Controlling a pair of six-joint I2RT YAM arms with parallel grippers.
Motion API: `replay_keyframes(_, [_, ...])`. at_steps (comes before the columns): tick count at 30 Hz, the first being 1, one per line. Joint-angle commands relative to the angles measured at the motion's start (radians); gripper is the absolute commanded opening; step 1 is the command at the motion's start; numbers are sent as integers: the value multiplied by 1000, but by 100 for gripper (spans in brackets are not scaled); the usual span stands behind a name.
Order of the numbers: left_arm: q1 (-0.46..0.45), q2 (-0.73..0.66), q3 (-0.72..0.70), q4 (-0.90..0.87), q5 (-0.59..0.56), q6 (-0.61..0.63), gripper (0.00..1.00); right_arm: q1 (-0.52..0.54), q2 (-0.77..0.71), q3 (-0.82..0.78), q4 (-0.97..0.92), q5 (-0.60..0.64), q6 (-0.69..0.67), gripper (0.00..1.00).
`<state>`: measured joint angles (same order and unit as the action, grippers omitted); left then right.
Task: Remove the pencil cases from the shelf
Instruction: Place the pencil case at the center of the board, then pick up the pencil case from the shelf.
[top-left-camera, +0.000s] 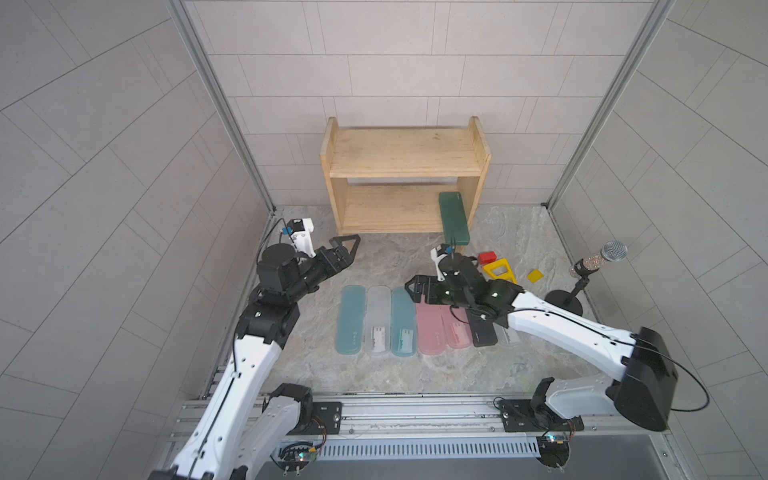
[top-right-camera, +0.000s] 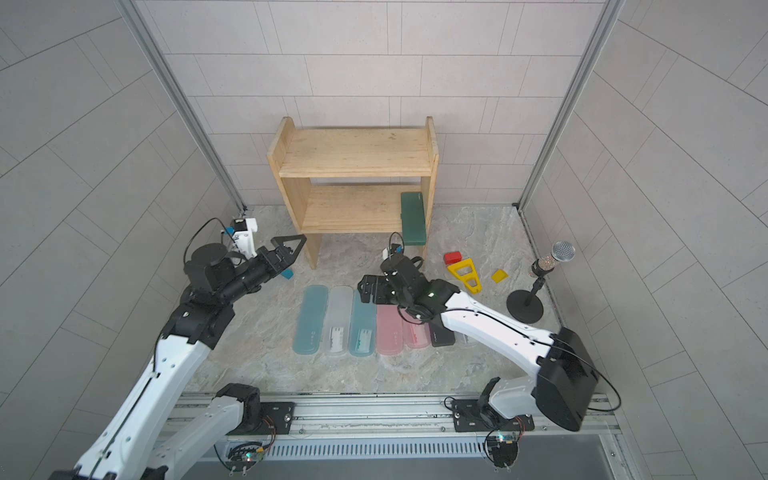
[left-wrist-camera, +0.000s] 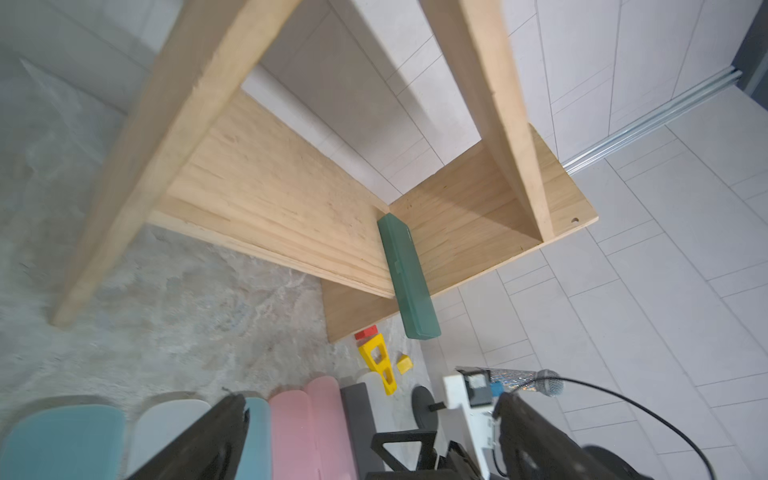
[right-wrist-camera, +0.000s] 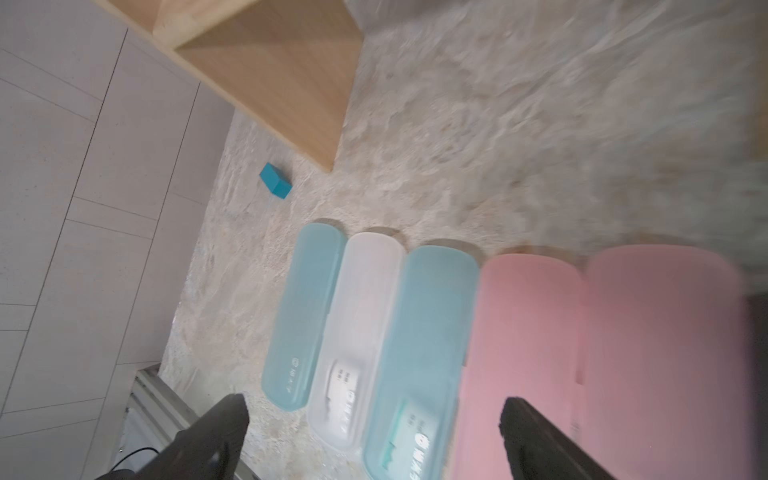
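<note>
Work is nearly done: only the dark green case (top-left-camera: 454, 218) is left on the shelf (top-left-camera: 405, 164), on the low board by the right wall, poking out over the front. Both the right gripper (top-left-camera: 410, 289) and the left gripper (top-left-camera: 347, 248) are wide open and empty. The right one is nearer, so I think it should pinch the poking end and slide it straight out.

Pencil cases (top-left-camera: 430, 332), seemingly seven, are lying in a row on the table (top-left-camera: 395, 257) beneath the right pincer (top-left-camera: 412, 290), stretching to both its sides. Beyond the pincer the shelf (top-left-camera: 405, 153) is standing, one case (top-left-camera: 453, 216) overhanging its lower board at the end nearest the pincer.
</note>
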<state>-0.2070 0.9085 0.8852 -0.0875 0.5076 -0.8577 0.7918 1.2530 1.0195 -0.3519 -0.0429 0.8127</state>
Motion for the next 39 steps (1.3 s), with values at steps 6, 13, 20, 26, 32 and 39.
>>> replay_keyframes(6, [-276,216,58,239,-111,-94,100,-269,-388,-153,-223,39,-117,100])
replay_keyframes(13, [-422,424,146,302,-187,-121,100,-592,-402,-91,-296,-280,-143,100])
replay_keyframes(20, [-448,604,249,356,-181,-154,100,-733,-397,-45,-286,-447,-142,100])
replay_keyframes(26, [-471,744,342,391,-165,-186,100,-774,-373,-49,-248,-502,-128,100])
replay_keyframes(32, [-473,799,356,433,-162,-186,100,-784,-331,-44,-213,-538,-120,100])
replay_keyframes(39, [-472,870,430,443,-148,-195,97,-788,-302,-2,-223,-575,-139,100])
